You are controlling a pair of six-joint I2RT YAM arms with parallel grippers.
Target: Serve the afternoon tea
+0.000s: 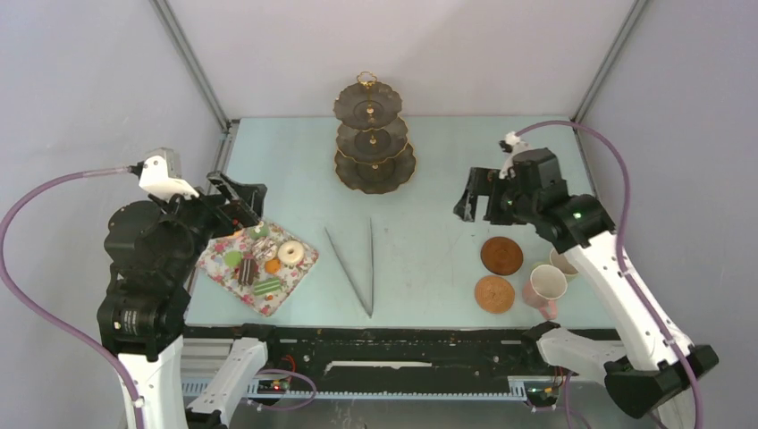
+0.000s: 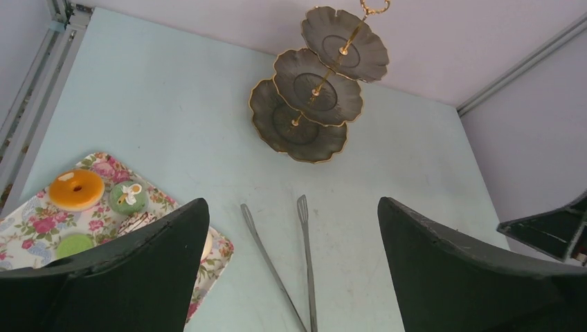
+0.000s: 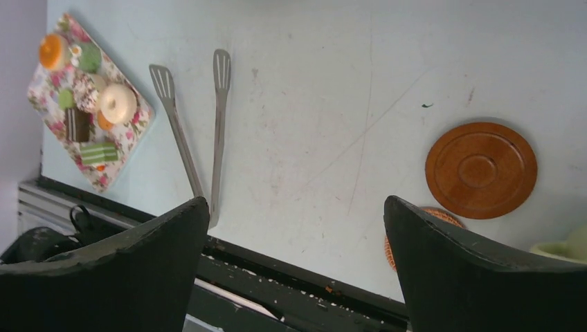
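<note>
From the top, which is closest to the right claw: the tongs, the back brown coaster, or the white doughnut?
1. Back coaster, just in front of the right claw.
2. Tongs, in the middle.
3. White doughnut, far left.

In the left wrist view a finger [image 2: 124,277] hid the near part of the cloth [image 2: 34,232] and half a cake [image 2: 135,223], the stand [image 2: 308,86] lost its handle tip at the top edge, and in the right wrist view a finger [image 3: 477,277] covered most of one coaster [image 3: 437,215] while the cream cup [image 3: 564,247] was cut off at the right edge.
</note>
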